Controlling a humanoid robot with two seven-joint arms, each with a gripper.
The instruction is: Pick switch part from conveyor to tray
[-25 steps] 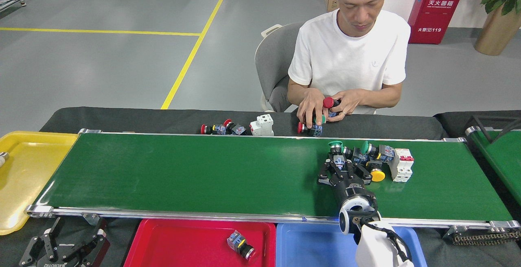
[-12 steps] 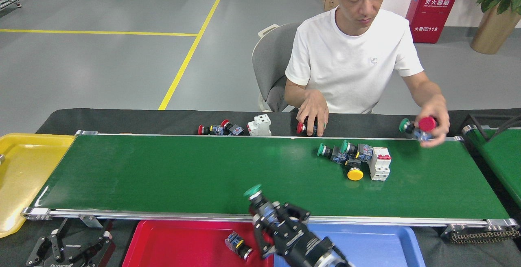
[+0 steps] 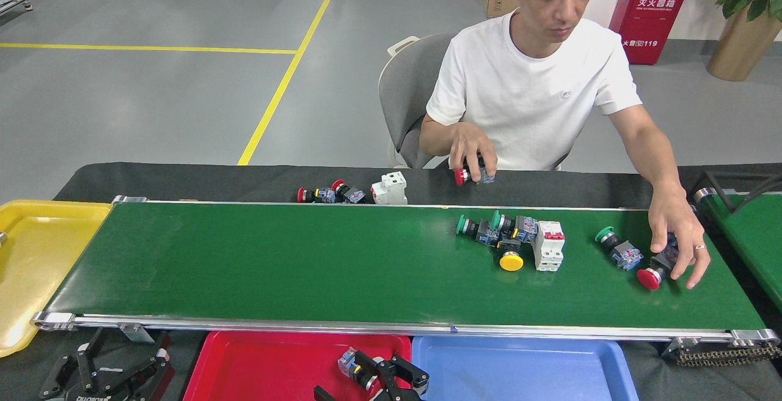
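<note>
My right claw (image 3: 382, 381) sits low over the red plastic tray (image 3: 269, 364) at the bottom edge of view, dark fingers spread around a small switch part with a blue body (image 3: 354, 369) lying near the tray's right wall. Whether the green-capped part I'd expect is between the fingers, I cannot tell; the frame cuts the claw off. My left claw (image 3: 104, 376) rests at the lower left on the black bench (image 3: 183, 178), fingers apart, nothing in it, parked clear of the work.

Beside the red tray is a blue plastic tray (image 3: 519, 370); a yellow tray (image 3: 30, 254) stands at the belt's left end. Trays hug the near rail, likely so drops stay short.

On the long dark green conveyor (image 3: 275, 260), a cluster: green-capped switches (image 3: 482, 228), a yellow-capped push button (image 3: 510, 260) and a white circuit breaker (image 3: 548, 245), touching one another. Further right, the person's hand (image 3: 678, 236) is setting down a red mushroom-cap switch (image 3: 654, 274) just beside another green-capped one (image 3: 617, 248). Their other hand (image 3: 473, 153) holds a red-capped part behind the belt. Spare parts (image 3: 354, 193) lie along the far rail.
</note>
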